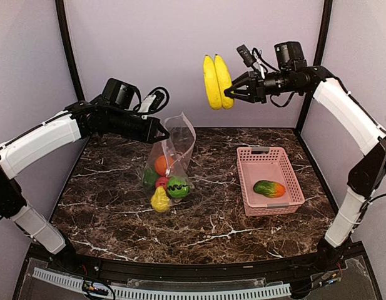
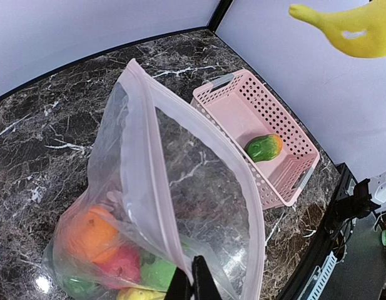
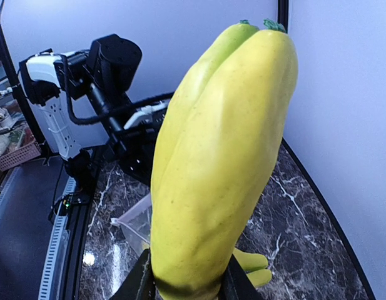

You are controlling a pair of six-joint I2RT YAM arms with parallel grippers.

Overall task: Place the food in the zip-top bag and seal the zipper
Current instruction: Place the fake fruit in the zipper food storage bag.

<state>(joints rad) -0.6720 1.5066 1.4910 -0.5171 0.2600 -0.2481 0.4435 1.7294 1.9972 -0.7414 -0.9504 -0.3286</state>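
- Overhead, the left end effector point(image 1: 162, 132) is pressed together on the top edge of the zip-top bag point(image 1: 180, 140), holding its mouth up over the left-centre of the desk point(image 1: 111, 206).
- The bag's bottom rests on the desk with an orange point(image 1: 162, 165), a red apple point(image 1: 161, 182), a green pepper point(image 1: 177, 187) and a yellow pear point(image 1: 160, 200) inside.
- The right end effector point(image 1: 229, 92) pinches a joined pair of yellow bananas point(image 1: 216, 81) high in the air, above and to the right of the bag, towards the far side.
- A pink basket point(image 1: 244, 181) sits on the right of the desk with one green-and-orange piece point(image 1: 269, 189) in it.
- From the left wrist, the fingertips point(image 2: 202, 281) meet on the bag's near edge. The pale pink zipper point(image 2: 146, 125) runs round the gaping mouth, unsealed.
- From the right wrist, the bananas fill the middle, upright, their lower end clamped between the two fingers point(image 3: 142, 284). The bag's open mouth lies below to the left, with the left arm point(image 3: 55, 75) beyond.
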